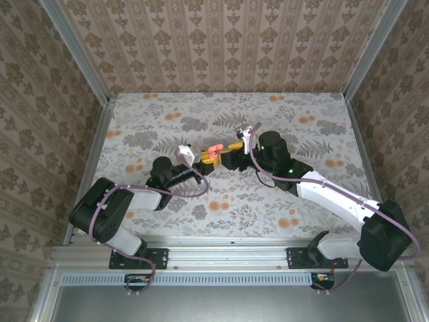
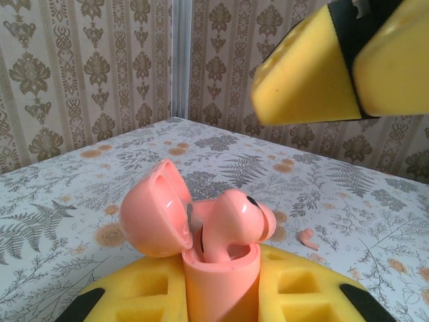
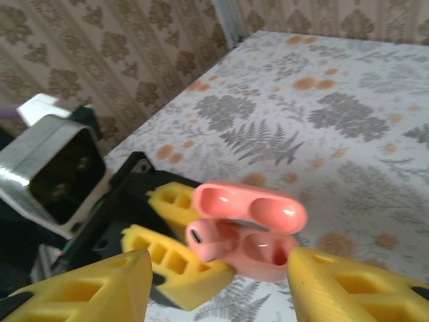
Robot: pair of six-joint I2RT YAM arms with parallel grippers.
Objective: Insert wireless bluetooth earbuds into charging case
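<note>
L fingers (image 2: pixel 144 295) pinch upright open case (image 2: pixel 221 292); earbud (image 2: pixel 236 216) head-up inside; R fingers (image 3: pixel 87 288) spread.

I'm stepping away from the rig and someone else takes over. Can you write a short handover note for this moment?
Left gripper: shut on the coral-pink charging case, whose lid is open.
Right gripper: open and holding nothing, close to the case.
Done: one pink earbud sits in a socket of the case. I cannot tell whether it is pressed fully home. The other socket looks empty.
Left: a second pink earbud lies loose on the table beyond the case. The right gripper probably needs to pick it up and put it in the free socket.
</note>
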